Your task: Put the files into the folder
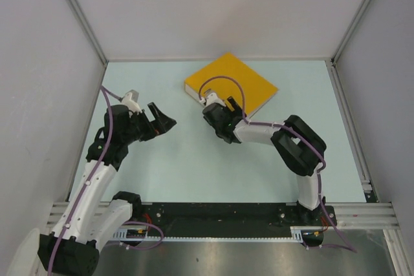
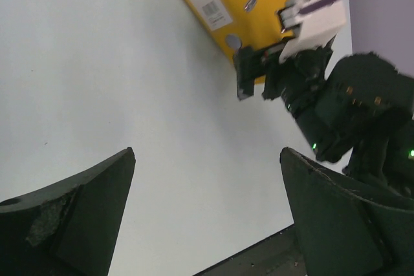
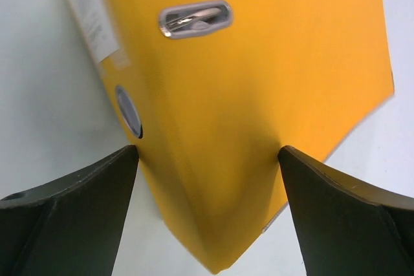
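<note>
- The folder (image 1: 231,85) is being seen lying flat and closed on the pale table (image 1: 194,179). It is in the upper centre of the top view, turned so that one corner points toward the arms.
- Its orange-yellow cover is being shown face up.
- In the right wrist view a metal slot (image 3: 194,19) is being seen on the cover, top centre. A round finger hole (image 3: 129,111) is being seen on the spine, left of centre.
- A white label (image 2: 210,8) with a barcode is being seen along the spine, at the top of the left wrist view.
- The right gripper (image 3: 207,153) is being held wide open at the folder's near corner. The corner is being framed between the two dark fingers (image 3: 71,211) and nothing is being gripped.
- Whether either finger is touching the folder cannot be told.
- In the top view a purple cable (image 1: 223,79) from the right wrist is being seen looping over the cover.
- The left gripper (image 1: 163,116) is being held wide open and empty above bare table. It is left of centre in the top view, apart from the folder.
- In the left wrist view the right gripper is being seen in the upper right, at the end of the spine.
</note>
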Motion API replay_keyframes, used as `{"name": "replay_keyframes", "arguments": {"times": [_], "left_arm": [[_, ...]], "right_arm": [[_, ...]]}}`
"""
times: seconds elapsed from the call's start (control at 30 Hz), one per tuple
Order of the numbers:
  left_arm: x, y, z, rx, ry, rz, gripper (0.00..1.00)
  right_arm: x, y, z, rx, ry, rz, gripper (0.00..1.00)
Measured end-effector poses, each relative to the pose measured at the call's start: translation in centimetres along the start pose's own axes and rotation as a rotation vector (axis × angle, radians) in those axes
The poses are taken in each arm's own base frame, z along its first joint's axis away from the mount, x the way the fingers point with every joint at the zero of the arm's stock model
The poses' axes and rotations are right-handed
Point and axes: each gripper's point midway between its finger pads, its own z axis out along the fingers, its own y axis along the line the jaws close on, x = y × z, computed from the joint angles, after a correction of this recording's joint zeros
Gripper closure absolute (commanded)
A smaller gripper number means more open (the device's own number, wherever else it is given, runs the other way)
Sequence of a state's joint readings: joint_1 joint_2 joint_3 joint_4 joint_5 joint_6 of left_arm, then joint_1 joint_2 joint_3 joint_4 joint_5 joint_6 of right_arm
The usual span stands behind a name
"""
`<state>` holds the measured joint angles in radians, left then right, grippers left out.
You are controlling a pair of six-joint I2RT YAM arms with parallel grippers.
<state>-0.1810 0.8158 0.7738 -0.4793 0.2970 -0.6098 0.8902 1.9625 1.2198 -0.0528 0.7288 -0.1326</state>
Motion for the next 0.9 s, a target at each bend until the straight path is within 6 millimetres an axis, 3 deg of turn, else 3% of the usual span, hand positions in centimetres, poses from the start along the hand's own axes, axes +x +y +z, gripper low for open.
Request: {"name": "replay_keyframes", "arguments": {"times": [0.13, 0.27, 0.4, 0.5, 0.57, 0.67, 0.8, 0.9], "left_arm": [[0.1, -0.2, 0.3, 0.013, 0.015, -0.003, 0.01], [0.3, -0.5, 0.7, 0.032, 0.031, -0.002, 0.01], [0.5, -1.4, 0.7, 0.056, 0.046, 0.009, 0.00], [0.2, -2.7, 0.4, 0.094, 0.041, 0.022, 0.00], [-0.1, -3.9, 0.1, 0.130, 0.041, 0.036, 0.00], [-0.9, -6.9, -0.5, 0.199, 0.042, 0.071, 0.00], [-3.7, -13.3, -1.9, 0.327, 0.019, 0.145, 0.01], [-6.8, -19.2, -4.2, 0.436, -0.034, 0.212, 0.00]], "right_arm": [[0.5, -4.8, 3.3, 0.076, 0.015, 0.080, 0.04], [1.3, -7.3, 5.2, 0.081, 0.044, 0.024, 0.01], [0.8, -8.0, 5.2, 0.083, 0.060, -0.031, 0.00], [-0.2, -9.5, 4.0, 0.089, 0.051, 0.002, 0.00], [-1.9, -11.3, 1.5, 0.087, 0.018, 0.066, 0.00], [-6.0, -14.2, -4.6, 0.044, -0.096, 0.215, 0.00], [-11.5, -20.4, -15.9, -0.016, -0.339, 0.492, 0.00], [-12.6, -27.1, -23.9, 0.027, -0.494, 0.676, 0.00]]}}
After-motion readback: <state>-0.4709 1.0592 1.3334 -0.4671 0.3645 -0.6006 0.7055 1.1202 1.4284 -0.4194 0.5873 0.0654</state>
